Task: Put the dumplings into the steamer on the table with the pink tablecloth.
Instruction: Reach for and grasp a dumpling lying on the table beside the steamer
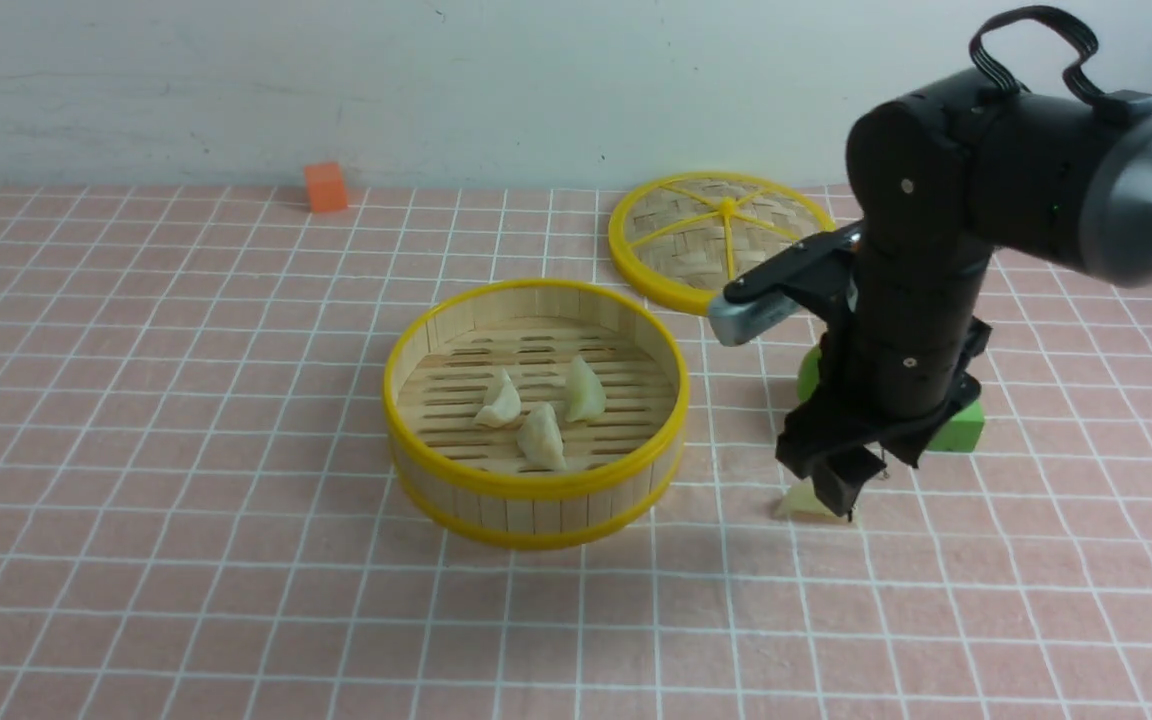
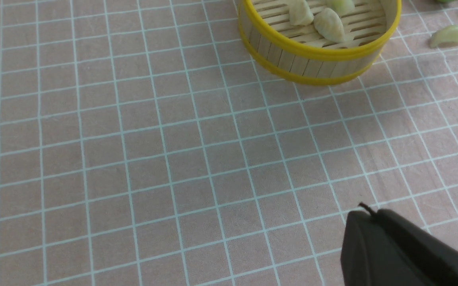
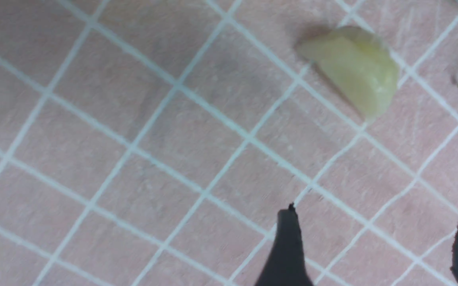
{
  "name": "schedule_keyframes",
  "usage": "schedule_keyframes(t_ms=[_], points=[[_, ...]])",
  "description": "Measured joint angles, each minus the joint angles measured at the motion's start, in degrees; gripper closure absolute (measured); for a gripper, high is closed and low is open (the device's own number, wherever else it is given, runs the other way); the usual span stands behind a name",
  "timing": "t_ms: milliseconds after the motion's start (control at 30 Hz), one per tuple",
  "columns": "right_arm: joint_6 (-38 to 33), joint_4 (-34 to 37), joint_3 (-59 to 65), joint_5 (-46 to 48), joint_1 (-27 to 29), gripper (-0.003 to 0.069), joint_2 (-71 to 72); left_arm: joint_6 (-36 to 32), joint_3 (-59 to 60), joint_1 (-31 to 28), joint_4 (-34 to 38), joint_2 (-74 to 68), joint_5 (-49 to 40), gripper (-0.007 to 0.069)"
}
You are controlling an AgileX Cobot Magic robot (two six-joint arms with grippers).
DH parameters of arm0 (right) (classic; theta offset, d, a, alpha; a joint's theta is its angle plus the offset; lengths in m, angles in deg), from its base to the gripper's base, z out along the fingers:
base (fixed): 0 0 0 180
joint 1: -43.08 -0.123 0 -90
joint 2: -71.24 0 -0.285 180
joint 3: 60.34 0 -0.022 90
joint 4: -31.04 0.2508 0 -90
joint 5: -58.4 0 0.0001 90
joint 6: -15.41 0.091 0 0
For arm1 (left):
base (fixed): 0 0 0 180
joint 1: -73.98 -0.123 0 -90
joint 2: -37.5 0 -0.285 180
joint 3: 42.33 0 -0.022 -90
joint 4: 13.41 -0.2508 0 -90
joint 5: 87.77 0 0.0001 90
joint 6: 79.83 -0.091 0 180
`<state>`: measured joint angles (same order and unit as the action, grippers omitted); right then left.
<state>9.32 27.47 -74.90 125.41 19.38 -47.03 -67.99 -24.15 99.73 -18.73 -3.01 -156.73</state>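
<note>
The steamer stands mid-table on the pink tablecloth with three dumplings on its slatted floor. A fourth dumpling lies on the cloth to the steamer's right. My right gripper hangs low right by it and partly hides it. In the right wrist view the gripper is open and empty, and the dumpling lies beyond its fingertips, not between them. My left gripper is shut and empty over bare cloth. The left wrist view also shows the steamer and the loose dumpling.
The flat woven yellow-rimmed lid lies behind the right arm. A green ball and a green block sit partly hidden behind the right gripper. An orange cube stands at the far edge by the wall.
</note>
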Motion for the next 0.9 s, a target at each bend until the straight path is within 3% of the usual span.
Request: schedule_keyframes(t_ms=[167,500,667,767,900], points=[[-1.52,-0.17,0.12,-6.46,1.84,0.0137,-1.33,0.0,0.0,0.0,0.0,-0.05,0.36,0.0627],[-24.01,2.39,0.12,-10.48,1.84,0.0137,-8.53,0.0,0.0,0.0,0.0,-0.05,0.43,0.062],[-24.23,1.31,0.12,-13.62,1.84,0.0145,-11.06,0.0,0.0,0.0,0.0,-0.05,0.43,0.0614],[-22.3,0.04,0.12,-14.23,1.84,0.0208,-11.37,0.0,0.0,0.0,0.0,-0.05,0.43,0.061],[-21.46,-0.63,-0.24,-13.33,1.84,0.0428,-11.42,0.0,0.0,0.0,0.19,-0.05,0.43,0.0607]])
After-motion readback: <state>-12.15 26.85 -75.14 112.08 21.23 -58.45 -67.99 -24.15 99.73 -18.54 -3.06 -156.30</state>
